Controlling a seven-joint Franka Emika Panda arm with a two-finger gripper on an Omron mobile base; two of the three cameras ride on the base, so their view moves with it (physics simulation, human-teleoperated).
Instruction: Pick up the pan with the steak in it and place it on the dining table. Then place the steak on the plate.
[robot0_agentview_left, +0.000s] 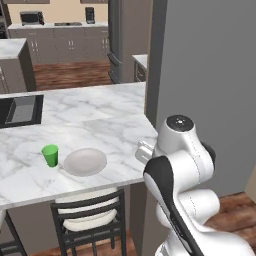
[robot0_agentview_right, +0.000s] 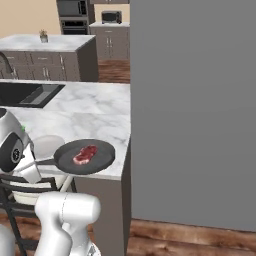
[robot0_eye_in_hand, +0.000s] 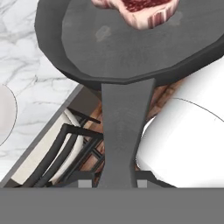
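The gripper (robot0_eye_in_hand: 114, 183) is clamped on the end of the pan's handle: in the hand view its two finger tips (robot0_eye_in_hand: 85, 183) press in from either side of the flat dark strip, closed as far as the handle allows. Most of each finger is cut off at the bottom of that view, so the contact itself is barely visible.

The pan (robot0_eye_in_hand: 127, 48) stretches straight away from the fingers, its long axis running along the handle and on through the round bowl. The handle end sits at the fingers, and the bowl lies at the far end. In the right base view the pan (robot0_agentview_right: 85, 156) lies about level, with the handle pointing back toward the arm's wrist and the bowl over the near corner of the dining table (robot0_agentview_right: 95, 112). Whether its base rests on the marble or hangs just above it cannot be told.

The steak (robot0_eye_in_hand: 138, 11) lies in the far part of the bowl, beyond the handle's root and cut off by the top edge of the hand view. In the right base view the steak (robot0_agentview_right: 85, 154) sits near the middle of the pan.

Beside the fingers, the plate (robot0_agentview_left: 85, 162) lies flat on the marble, with a green cup (robot0_agentview_left: 50, 155) just past it. In the right base view the plate (robot0_agentview_right: 47, 145) is only partly hidden by the arm. Below the fingers a dark chair (robot0_agentview_left: 90, 215) stands tucked under the table edge.
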